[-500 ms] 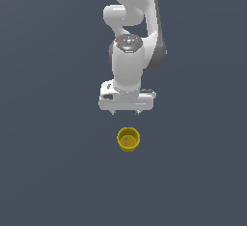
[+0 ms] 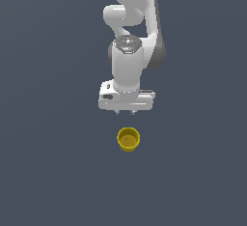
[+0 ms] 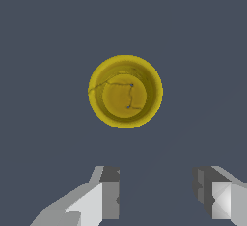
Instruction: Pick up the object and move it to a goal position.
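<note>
The small, round yellow cup (image 2: 128, 139) with its thick rim and hollow inside is sitting upright on the flat, dark grey-blue desk (image 2: 48, 172), its open mouth facing up. In the exterior view it is lying below the white robot arm (image 2: 129, 51), close to the middle of the picture and slightly toward the exterior view's right of the arm's wrist column.

The white hand (image 2: 125, 112) is hanging above the desk, pointing straight down, and it is not touching the cup; a clear strip of bare desk is showing between the two short dark fingertips and the cup's rim. The hand is standing open: in the wrist view the two grey-and-white fingers (image 3: 103, 196) are sitting well apart with only bare desk between them, and nothing is being held. The gap between them is looking narrower than the cup.

In the wrist view the cup (image 3: 125, 91) is appearing as a full ring, seen from almost directly above, with thin dark crack-like lines running across its inner floor. It is lying away from the fingers rather than between them.
</note>
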You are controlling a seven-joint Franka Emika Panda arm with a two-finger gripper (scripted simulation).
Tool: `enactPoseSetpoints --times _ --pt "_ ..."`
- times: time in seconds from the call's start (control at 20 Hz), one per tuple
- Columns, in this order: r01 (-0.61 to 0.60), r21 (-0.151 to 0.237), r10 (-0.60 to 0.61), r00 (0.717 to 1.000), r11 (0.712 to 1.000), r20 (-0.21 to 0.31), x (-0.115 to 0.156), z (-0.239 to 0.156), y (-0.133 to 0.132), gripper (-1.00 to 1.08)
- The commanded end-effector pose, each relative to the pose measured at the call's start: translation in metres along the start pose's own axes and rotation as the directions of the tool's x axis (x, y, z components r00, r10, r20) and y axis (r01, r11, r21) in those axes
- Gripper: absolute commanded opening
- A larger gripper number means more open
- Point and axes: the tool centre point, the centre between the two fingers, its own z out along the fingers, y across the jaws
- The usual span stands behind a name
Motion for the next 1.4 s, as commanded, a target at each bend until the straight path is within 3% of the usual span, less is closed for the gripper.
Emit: enactPoseSetpoints --times 0.0,0.4,0.75,1.05,1.35 --pt "-0.003 0.0 0.003 1.0 1.0 0.001 0.0 0.0 0.0 0.28" --pt "-0.068 -0.002 0.068 0.998 0.998 0.017 0.012 0.003 0.0 0.28" --pt "-0.193 -0.012 0.193 0.98 0.981 0.046 0.032 0.01 0.001 0.28" --pt "-0.338 -0.034 0.34 0.937 0.94 0.078 0.054 0.02 0.0 0.28" --pt "-0.475 -0.069 0.48 0.871 0.877 0.103 0.074 0.031 -0.003 0.28"
